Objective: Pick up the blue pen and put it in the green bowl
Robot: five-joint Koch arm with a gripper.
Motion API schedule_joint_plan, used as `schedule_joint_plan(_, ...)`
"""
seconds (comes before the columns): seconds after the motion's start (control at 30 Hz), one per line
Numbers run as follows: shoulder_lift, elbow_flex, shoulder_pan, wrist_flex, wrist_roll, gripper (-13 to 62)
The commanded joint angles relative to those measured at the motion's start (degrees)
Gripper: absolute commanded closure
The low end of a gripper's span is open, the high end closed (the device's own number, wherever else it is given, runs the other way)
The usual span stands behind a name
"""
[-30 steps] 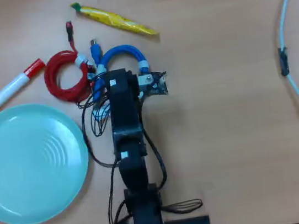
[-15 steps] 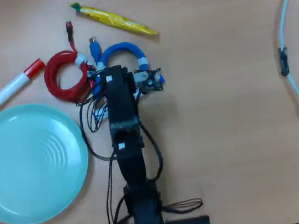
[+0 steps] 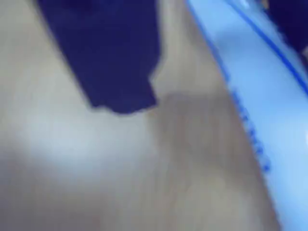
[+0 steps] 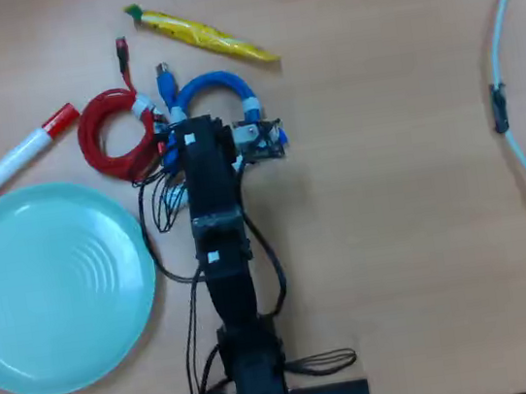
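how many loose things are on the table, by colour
red: 2, the coiled red cable and the red-capped white marker
blue: 2, the coiled blue cable and the blue pen
yellow: 1, a yellow packet
green: 1, the green bowl
total: 6
No blue pen shows clearly in the overhead view; the arm covers part of the table.

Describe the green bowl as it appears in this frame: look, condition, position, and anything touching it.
In the overhead view, the green bowl is a wide, shallow, pale mint round dish, seemingly plastic, with concentric rings at its centre. It sits upright and empty on the wooden table at the lower left, its left edge cropped. Nothing visibly touches it; the red-capped marker lies just above.
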Motion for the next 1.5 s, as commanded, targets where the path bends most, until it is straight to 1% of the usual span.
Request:
schedule_joint_plan(0.0, -0.7, -1.2, -1.2, -6.0, 2.0, 16.2)
schedule_joint_plan(0.13, -0.8, -1.2, -2.6, -9.6, 7.5, 16.3)
schedule_joint_plan(0.53, -1.0, -0.8, -1.9, -10.9, 7.6, 17.5)
schedule_joint_plan(0.57, -1.0, -0.8, -1.8, -11.0, 7.6, 19.3)
schedule_joint_plan(0.63, -1.0, -0.9, -1.5, -11.3, 7.6, 26.1)
schedule_joint_plan(0.7, -0.9, -0.8, -1.1, -11.7, 7.6, 36.7)
schedule_joint_plan(0.8, -0.9, -0.8, -1.1, -11.8, 7.6, 57.4)
schedule_joint_plan(0.83, -0.9, -0.7, -1.1, -11.9, 7.6, 59.2)
schedule_joint_plan(0.9, -0.9, -0.4, -1.1, -12.0, 7.6, 54.8)
schedule_joint_plan(1.0, -0.9, 0.6, -1.1, -12.1, 7.6, 56.3)
schedule_joint_plan(1.3, -1.0, 1.9, -1.2, -11.1, 10.5, 56.3)
schedule_joint_plan(1.47, 2.3, 3.3, -1.5, -9.6, 13.4, 56.3)
